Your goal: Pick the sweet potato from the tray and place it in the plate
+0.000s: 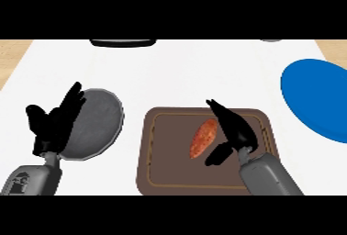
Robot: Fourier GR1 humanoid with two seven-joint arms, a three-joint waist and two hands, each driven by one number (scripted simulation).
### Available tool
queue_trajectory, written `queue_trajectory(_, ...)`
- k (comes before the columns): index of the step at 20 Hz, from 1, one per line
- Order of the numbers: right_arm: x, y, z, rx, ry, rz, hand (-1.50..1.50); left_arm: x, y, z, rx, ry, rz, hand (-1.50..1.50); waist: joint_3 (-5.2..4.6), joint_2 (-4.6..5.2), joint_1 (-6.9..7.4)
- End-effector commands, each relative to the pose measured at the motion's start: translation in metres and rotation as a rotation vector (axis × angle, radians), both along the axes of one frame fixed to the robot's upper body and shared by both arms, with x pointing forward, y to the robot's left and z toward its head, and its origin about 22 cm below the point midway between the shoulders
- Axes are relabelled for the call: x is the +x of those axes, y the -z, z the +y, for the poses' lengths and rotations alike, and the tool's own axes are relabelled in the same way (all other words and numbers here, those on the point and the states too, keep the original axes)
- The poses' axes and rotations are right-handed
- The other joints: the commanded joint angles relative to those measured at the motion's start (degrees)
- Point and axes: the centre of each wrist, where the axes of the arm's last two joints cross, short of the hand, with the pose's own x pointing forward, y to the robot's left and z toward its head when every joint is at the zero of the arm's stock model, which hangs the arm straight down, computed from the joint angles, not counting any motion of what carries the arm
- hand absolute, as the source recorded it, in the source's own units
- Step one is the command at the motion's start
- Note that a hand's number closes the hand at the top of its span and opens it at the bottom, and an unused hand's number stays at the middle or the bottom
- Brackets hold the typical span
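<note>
An orange-red sweet potato (203,138) lies lengthwise on a dark brown tray (163,156) in the lower middle. My right hand (234,130) hovers over the tray just right of the sweet potato, fingers straight and pointing away, thumb hanging down beside its near end; it holds nothing. A blue plate (315,96) lies at the right edge, partly cut off. My left hand (51,121) rests open at the left, fingers up.
A grey round plate (98,124) lies left of the tray, partly behind the left hand. A black object (123,42) sits at the counter's far edge. Wooden surfaces show at both upper corners.
</note>
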Motion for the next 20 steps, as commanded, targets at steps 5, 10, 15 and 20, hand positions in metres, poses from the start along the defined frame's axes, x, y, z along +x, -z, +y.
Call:
queue_trajectory(5,0.008,0.03,0.008,-0.051,-0.095,0.081,-1.5,0.007,0.007,0.015,-0.011,0.006,0.007,0.0,-0.01,0.1,0.12)
queue_trajectory(10,0.005,0.013,0.019,-0.06,-0.198,0.051,1.5,0.011,-0.001,0.008,-0.009,0.018,-0.002,0.0,-0.01,0.02,-0.05)
queue_trajectory(15,0.015,0.007,0.029,0.008,-0.152,0.007,1.5,-0.003,0.0,0.002,-0.004,0.036,0.0,0.0,0.0,-0.03,0.18)
queue_trajectory(20,-0.001,0.02,0.028,-0.042,-0.083,-0.132,1.5,0.003,-0.002,0.005,-0.003,-0.003,-0.003,0.0,0.0,-0.01,-0.03)
